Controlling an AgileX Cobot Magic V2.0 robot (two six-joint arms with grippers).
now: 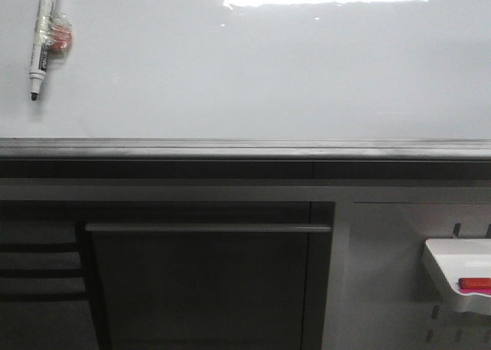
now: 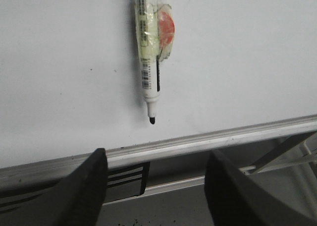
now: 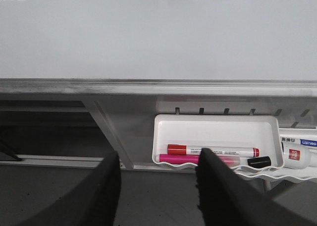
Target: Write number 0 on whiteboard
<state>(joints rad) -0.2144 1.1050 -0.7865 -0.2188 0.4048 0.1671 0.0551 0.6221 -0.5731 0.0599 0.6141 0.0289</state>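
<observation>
Left claw: your left claw [image 2: 153,186] stands wide and holds nothing, its two dark fingers [image 2: 84,186] well apart below the grey metal rail [image 2: 198,141].
Marker: the white-barrelled black-tipped marker [image 2: 148,62] hangs tip down on the board, straight ahead of that claw and above it, with a round red-orange piece taped to its barrel.
Board: the large glossy pale grey-white whiteboard [image 1: 268,74] is bare; no number 0 shows on it in any view.
Step in hand: you are, by my judgement, at the very start, the reach for the marker.
Next move: raise the left claw until the barrel sits between the fingers, then close on it below the taped part.
Right claw: your right claw [image 3: 158,186] is also wide and unladen.
Tray: a small white plastic tray [image 3: 218,127] just ahead of it holds red and pink pens.
</observation>
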